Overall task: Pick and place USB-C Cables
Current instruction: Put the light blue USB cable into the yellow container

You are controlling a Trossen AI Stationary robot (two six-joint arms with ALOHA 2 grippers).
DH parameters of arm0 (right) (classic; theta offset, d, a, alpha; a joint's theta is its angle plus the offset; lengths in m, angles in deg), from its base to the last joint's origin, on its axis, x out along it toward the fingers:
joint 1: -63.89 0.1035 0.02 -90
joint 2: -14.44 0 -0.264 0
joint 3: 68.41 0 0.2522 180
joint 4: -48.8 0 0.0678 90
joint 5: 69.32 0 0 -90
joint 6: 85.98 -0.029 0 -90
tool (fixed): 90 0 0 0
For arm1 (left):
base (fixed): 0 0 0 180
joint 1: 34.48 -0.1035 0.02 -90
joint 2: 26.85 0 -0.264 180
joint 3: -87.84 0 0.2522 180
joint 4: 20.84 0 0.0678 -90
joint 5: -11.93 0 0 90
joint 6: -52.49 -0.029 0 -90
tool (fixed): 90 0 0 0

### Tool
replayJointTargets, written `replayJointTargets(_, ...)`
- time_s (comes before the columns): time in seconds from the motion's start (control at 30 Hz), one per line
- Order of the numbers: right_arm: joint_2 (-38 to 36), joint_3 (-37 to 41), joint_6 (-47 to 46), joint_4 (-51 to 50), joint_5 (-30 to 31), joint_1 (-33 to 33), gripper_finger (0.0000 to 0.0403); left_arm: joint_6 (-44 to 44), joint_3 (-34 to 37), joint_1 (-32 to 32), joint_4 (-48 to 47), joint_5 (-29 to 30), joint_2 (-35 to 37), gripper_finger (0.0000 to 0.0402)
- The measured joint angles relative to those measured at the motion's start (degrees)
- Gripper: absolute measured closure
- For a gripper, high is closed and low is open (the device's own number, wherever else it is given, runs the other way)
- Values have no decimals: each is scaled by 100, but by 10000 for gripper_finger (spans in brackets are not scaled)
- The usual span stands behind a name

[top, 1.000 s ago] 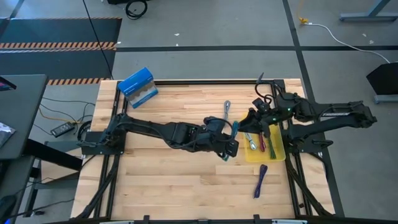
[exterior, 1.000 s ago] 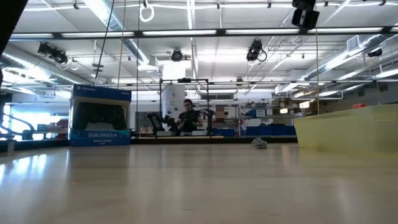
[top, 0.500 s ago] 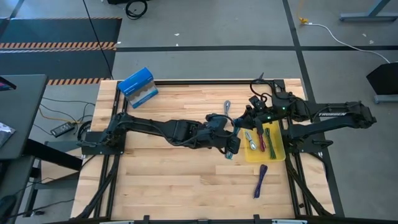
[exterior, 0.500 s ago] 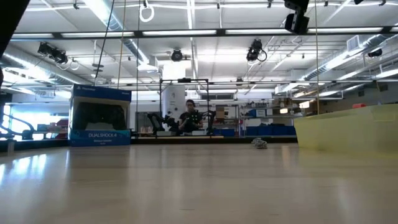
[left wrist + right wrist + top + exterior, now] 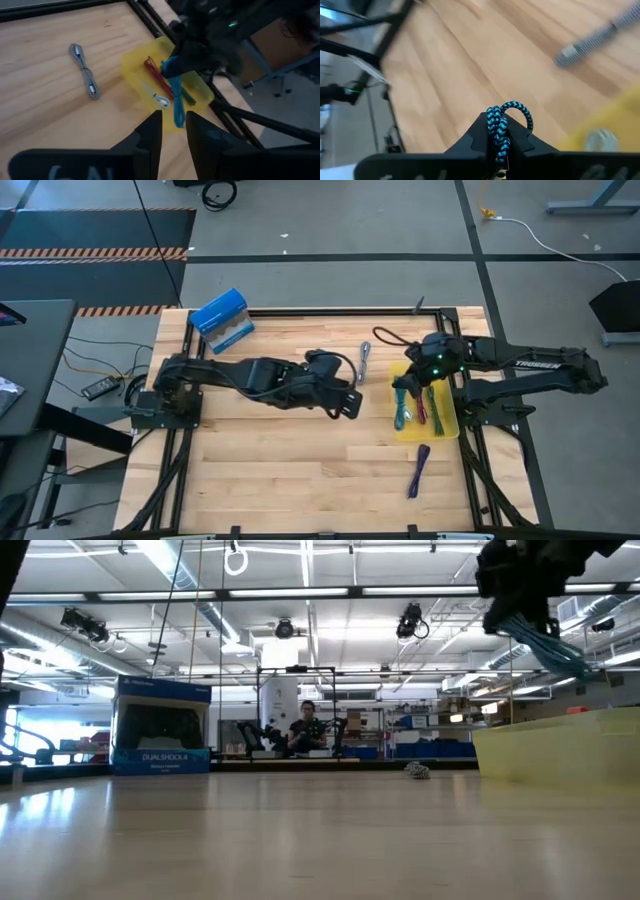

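My right gripper (image 5: 408,385) is over the shallow yellow tray (image 5: 445,427), shut on the teal cable (image 5: 175,95), which hangs from it; the low view shows this gripper (image 5: 520,590) high at the right. A maroon cable (image 5: 421,406), a green cable (image 5: 433,402) and a pale cable (image 5: 157,98) lie in the tray. On the table, a grey cable (image 5: 365,363) lies left of the tray and a purple cable (image 5: 418,470) nearer the front edge. My left gripper (image 5: 352,406) stands open left of the tray, nothing between its fingers (image 5: 150,132). My right gripper pinches the teal cable between its two fingers at a bent-over loop (image 5: 501,127), which sticks out past the fingertips. The fingers slant down toward the table's left. The rest of the cable (image 5: 558,648) hangs slack below them, above the tray's wall.
A blue box (image 5: 222,320) stands at the table's far left corner. The tray's wall (image 5: 560,745) rises at the right of the low view. A person stands far behind the table in the room.
The teal cable, which was at my left gripper next to the right one, now hangs from my right gripper. My left gripper has drawn back toward the table's left and risen. My right gripper has tipped downward and sunk over the tray.
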Motion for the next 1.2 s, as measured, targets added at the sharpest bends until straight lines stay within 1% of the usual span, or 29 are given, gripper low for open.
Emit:
replayJointTargets(0.07,-10,0,-67,-346,-63,-78,375,-23,2,47,-59,-1,66,308)
replayJointTargets(0.23,0,-2,-387,-998,-470,-286,375,-46,4,152,-50,-44,64,308)
replayJointTargets(0.33,0,-2,-564,-1511,-526,-457,375,37,5,193,-100,-137,64,308)
replayJointTargets(0.4,4,-2,-651,-1869,-413,-549,375,37,7,229,-107,-146,62,308)
replayJointTargets(0.5,4,-2,-700,-2237,121,-631,375,9,7,270,-53,-142,62,308)
replayJointTargets(0.6,4,-2,-818,-2280,528,-698,370,4,9,273,40,-146,59,308)
replayJointTargets(0.7,25,-2,-920,-2291,708,-758,347,-98,9,297,110,-143,59,308)
replayJointTargets(0.97,151,-2,-957,-2112,725,-770,314,-208,9,300,577,-144,57,308)
replayJointTargets(1.2,250,-4,-832,-2100,731,-711,263,-411,9,299,617,-145,57,308)
